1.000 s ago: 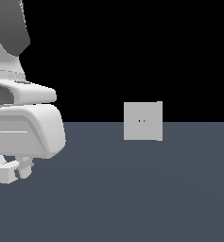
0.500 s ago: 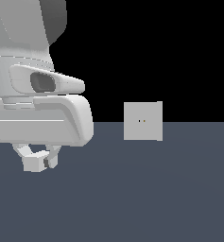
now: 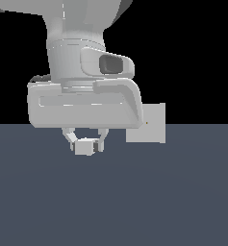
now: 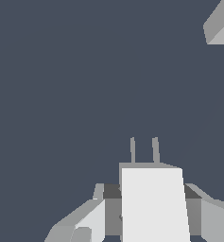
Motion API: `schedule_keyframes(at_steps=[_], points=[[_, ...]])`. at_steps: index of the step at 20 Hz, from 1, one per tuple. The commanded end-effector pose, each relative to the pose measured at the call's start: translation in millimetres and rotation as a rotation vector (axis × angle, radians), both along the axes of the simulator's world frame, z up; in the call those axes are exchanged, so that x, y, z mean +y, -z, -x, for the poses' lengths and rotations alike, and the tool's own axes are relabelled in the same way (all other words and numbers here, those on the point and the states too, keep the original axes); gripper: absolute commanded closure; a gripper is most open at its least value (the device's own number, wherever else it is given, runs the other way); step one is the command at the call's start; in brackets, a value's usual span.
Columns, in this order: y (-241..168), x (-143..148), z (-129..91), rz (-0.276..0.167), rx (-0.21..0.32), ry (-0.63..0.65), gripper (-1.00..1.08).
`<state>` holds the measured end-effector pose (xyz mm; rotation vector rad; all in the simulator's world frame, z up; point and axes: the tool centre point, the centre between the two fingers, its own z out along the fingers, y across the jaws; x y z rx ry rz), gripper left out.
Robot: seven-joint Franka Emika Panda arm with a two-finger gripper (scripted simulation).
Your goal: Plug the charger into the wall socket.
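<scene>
- Gripper (image 3: 85, 144) hanging below the big white wrist housing (image 3: 84, 103), fingers pointing down toward the dark grey floor (image 3: 134, 202).
- Clamped on the charger (image 3: 85, 147), an off-white block pinched between the two fingers (image 3: 68, 139); jaws closed only as far as the block's width allows.
- In the wrist view, charger (image 4: 153, 203) seen as a pale rectangular block filling the gap between the fingers (image 4: 87, 222), dark pads pressed against both of its sides.
- Two thin grey prongs (image 4: 144, 150) sticking out of the charger's far end, side by side and parallel, with only dark floor (image 4: 61, 85) beyond them.
- Wall socket (image 3: 151, 125), a flat light-grey square plate, standing upright farther back in the scene, on the exterior view's right of the gripper.
- Left part of that plate hidden behind the wrist housing in the exterior view; one tiny yellowish mark visible on it close to the housing's edge.
- Charger clearly apart from the socket, lying to the exterior view's left of it and lower in the picture.
- Corner of a light-grey block, apparently the socket (image 4: 219, 26), showing at the edge of the wrist view, well off the line of the prongs.
- Whether the charger hangs clear of the floor: cannot tell from these views.
</scene>
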<state>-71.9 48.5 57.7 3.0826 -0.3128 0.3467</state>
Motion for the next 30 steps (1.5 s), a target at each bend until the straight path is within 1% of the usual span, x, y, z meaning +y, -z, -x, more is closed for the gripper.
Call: schedule_keyframes(at_steps=[1, 8, 15, 21, 30], points=[[-7.6, -20.5, -3.0, 0.0, 0.0, -0.004, 1.08], [-25.9, -71.0, -11.7, 0.0, 0.0, -0.011, 1.08], [-37.8, -104.2, -18.3, -0.001, 0.001, -0.015, 1.08], [-42.3, -116.6, -21.3, -0.002, 0.002, -0.017, 1.08], [-42.3, -117.6, -23.2, -0.002, 0.002, -0.016, 1.08]])
